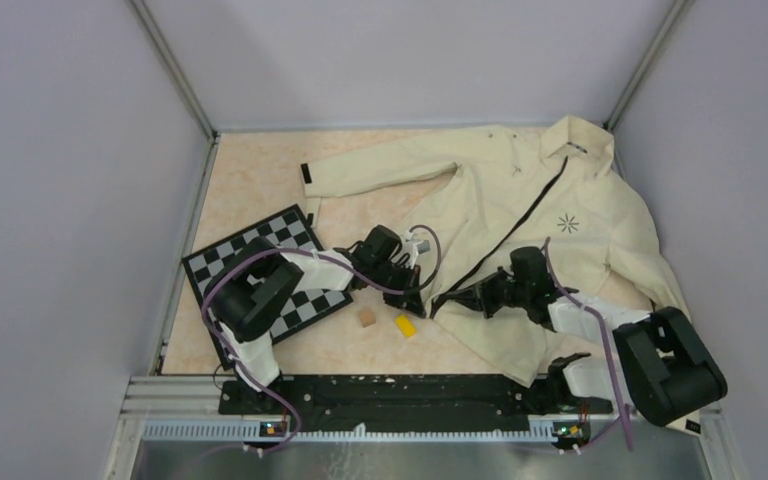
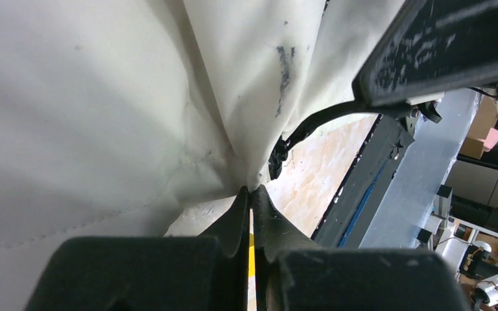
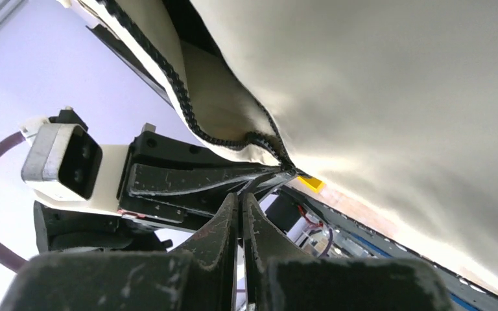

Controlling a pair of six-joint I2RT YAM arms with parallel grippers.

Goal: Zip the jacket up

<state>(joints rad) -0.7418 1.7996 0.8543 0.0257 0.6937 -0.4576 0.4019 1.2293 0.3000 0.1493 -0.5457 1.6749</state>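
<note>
The cream jacket [image 1: 520,190] lies spread over the back right of the table, its dark zipper [image 1: 520,225] running from the collar down to the hem near both grippers. My left gripper [image 1: 418,298] is shut, pinching the hem fabric [image 2: 233,162] beside the zipper's lower end [image 2: 284,148]. My right gripper [image 1: 440,302] comes in from the right and is shut too. In the right wrist view a thin dark tab [image 3: 269,180] runs from the bottom of the zipper teeth [image 3: 188,116] into the tips of my right gripper [image 3: 241,195]. The left gripper's fingers [image 3: 181,181] lie just behind.
A black-and-white checkerboard [image 1: 230,255] lies at the left under the left arm. A small brown block [image 1: 367,317] and a yellow block [image 1: 405,325] sit on the table just in front of the grippers. Grey walls close in the table on three sides.
</note>
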